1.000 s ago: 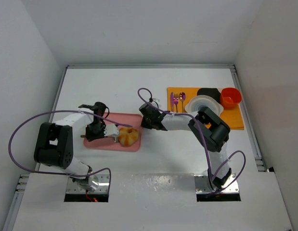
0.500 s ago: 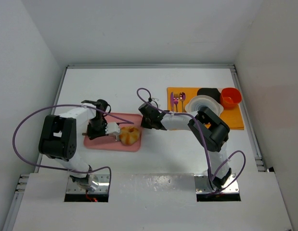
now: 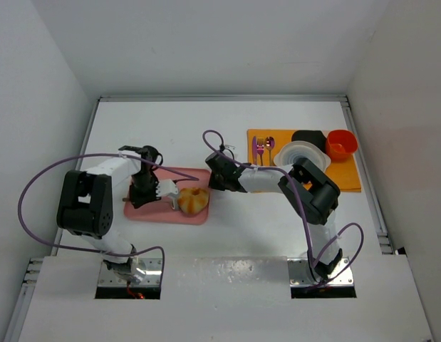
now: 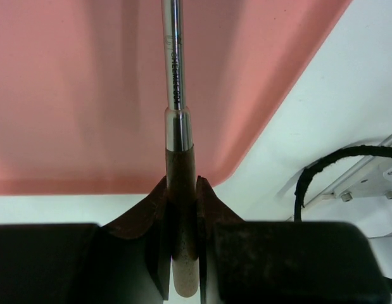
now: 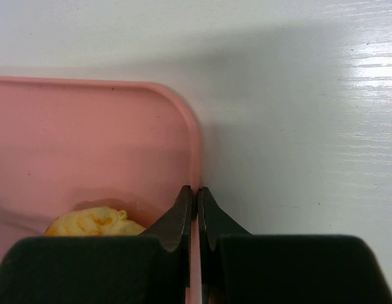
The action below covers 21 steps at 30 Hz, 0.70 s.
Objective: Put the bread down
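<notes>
The bread, a golden lobed bun, lies at the right end of a pink tray. My left gripper is shut on the brown handle of a metal-shafted utensil. The utensil's pale head reaches to the bread's left side. My right gripper is shut on the tray's right rim. In the right wrist view the bread shows just left of my jaws, and the gripper pinches the rim. In the left wrist view the tray lies under the utensil.
An orange mat lies at the right with a fork, a spoon, a white plate, a black bowl and an orange-red cup. White walls enclose the table on three sides. A black cable runs beside the tray.
The left arm has shifted slightly and the bread has edged a little to the right on the tray. The right gripper has stayed on the tray's rim.
</notes>
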Each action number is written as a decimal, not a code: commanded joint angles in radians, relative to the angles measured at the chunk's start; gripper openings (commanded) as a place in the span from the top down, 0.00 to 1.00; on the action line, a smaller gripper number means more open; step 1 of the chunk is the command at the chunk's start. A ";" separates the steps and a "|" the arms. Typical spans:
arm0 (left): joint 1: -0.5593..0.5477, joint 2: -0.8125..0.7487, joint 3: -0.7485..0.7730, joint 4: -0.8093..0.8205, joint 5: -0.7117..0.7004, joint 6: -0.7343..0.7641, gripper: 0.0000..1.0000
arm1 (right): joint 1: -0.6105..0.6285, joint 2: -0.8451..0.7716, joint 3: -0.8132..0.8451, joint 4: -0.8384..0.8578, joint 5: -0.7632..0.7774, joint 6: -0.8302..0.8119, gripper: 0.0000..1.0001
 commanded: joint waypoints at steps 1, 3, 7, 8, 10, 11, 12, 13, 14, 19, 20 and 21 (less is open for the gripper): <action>0.010 -0.064 -0.002 -0.027 0.054 0.031 1.00 | -0.004 0.002 0.010 0.008 -0.021 -0.022 1.00; 0.010 -0.089 -0.002 -0.027 0.064 0.031 1.00 | -0.006 0.020 0.021 0.018 -0.036 -0.040 1.00; 0.010 -0.089 -0.002 -0.018 0.074 0.031 1.00 | -0.004 0.042 0.053 0.018 -0.058 -0.045 1.00; 0.010 -0.089 -0.002 -0.018 0.074 0.031 1.00 | -0.003 0.046 0.060 0.013 -0.059 -0.036 1.00; 0.010 -0.089 -0.002 -0.018 0.085 0.031 1.00 | -0.004 0.048 0.060 0.013 -0.058 -0.031 1.00; 0.010 -0.089 -0.002 -0.018 0.085 0.031 1.00 | -0.004 0.046 0.060 0.015 -0.061 -0.030 1.00; 0.010 -0.089 -0.002 -0.018 0.085 0.031 1.00 | -0.004 0.051 0.060 0.028 -0.062 -0.034 1.00; 0.010 -0.098 -0.012 -0.018 0.085 0.031 1.00 | -0.003 0.053 0.063 0.025 -0.061 -0.037 1.00; 0.010 -0.098 -0.012 -0.018 0.085 0.031 1.00 | -0.004 0.054 0.075 0.025 -0.062 -0.033 1.00; 0.010 -0.107 -0.012 -0.027 0.085 0.031 1.00 | -0.003 0.042 0.069 0.013 -0.040 -0.022 1.00; 0.010 -0.116 -0.021 -0.027 0.085 0.031 1.00 | -0.007 0.037 0.055 0.021 -0.029 -0.019 1.00; 0.010 -0.117 -0.021 -0.027 0.085 0.031 1.00 | -0.009 0.033 0.044 0.024 -0.027 -0.014 0.98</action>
